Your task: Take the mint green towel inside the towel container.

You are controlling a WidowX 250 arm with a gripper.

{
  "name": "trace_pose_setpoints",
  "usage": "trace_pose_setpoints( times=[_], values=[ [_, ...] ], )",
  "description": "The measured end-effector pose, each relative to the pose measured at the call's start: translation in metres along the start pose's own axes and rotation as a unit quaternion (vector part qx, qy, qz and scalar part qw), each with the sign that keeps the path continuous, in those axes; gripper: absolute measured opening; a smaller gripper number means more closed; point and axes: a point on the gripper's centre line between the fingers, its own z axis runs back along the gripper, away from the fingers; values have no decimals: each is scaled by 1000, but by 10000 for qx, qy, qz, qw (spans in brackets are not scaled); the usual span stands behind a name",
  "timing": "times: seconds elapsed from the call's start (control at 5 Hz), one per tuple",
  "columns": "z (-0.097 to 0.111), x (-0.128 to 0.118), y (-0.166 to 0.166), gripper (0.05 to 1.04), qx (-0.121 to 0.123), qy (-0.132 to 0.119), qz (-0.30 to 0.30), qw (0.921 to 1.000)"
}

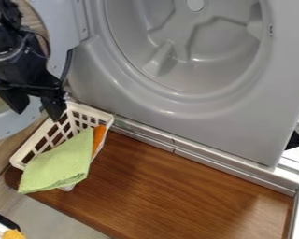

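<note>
I hang my gripper [36, 112] at the far left, over the far end of the basket [16, 160]. The basket sits on the board's [177, 196] left end, with the towel [58, 161] across its near part and over its near rim. A small item [99, 135] lies just right of the towel. Behind the board stands the machine [177, 112], its door [61, 23] to the left.

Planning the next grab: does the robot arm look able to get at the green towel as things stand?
Probably yes: the open tool hangs near the white basket, and the green towel lies uncovered.
</note>
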Motion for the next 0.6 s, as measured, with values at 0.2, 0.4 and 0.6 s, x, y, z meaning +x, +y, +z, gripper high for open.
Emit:
trace_pose_setpoints(
  times=[0.2,0.4,0.6],
  values=[
    [6,-3,-27,1001,-163,-11,-282,9995],
    [7,-14,-65,1000,-387,141,-543,9977],
    [-3,-22,-88,1000,-331,398,-668,9964]
  ],
)
